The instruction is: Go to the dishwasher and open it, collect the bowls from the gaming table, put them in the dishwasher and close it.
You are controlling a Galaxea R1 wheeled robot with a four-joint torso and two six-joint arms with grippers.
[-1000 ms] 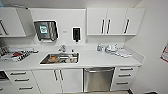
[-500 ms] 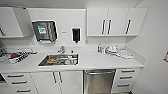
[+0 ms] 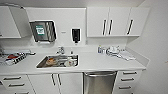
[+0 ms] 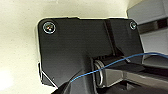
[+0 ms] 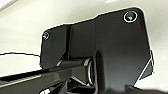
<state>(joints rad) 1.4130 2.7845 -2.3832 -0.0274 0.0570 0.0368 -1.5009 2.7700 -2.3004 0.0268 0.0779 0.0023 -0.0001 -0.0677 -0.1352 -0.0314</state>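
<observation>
The dishwasher [image 3: 100, 82] sits at the lower middle of the head view, a little right of centre, built in under the white counter [image 3: 105, 63]. Its door is shut flush with the cabinet fronts, so the task looks to be at its very start: the opening has yet to be done, and no bowls have been brought to it. The gaming table is nowhere in this scene.

The dishwasher front is brushed steel, flat and rectangular, with a long horizontal bar handle [image 3: 100, 74] along its top edge; a soft sheen runs down the panel. To its right stands a stack of white drawers [image 3: 127, 80] with slim dark bar pulls, to its left white cabinet doors [image 3: 56, 82] with vertical pulls.

The counter is smooth, matte white, with a low upstand at the back. Sunk into it, left of centre, is a rectangular steel sink [image 3: 58, 61] holding some dishes that are too blurred to name, with a small tap [image 3: 60, 50] behind. At the right of the counter lie pale dishes and a cloth-like heap [image 3: 117, 52], indistinct.

On the wall, a boxy steel paper-towel dispenser [image 3: 43, 31] hangs at the upper left and a small dark soap dispenser [image 3: 76, 35] near the middle; glossy white wall cupboards [image 3: 117, 21] fill the upper right.

Whether the jaws of either arm are apart or together, I cannot tell.
</observation>
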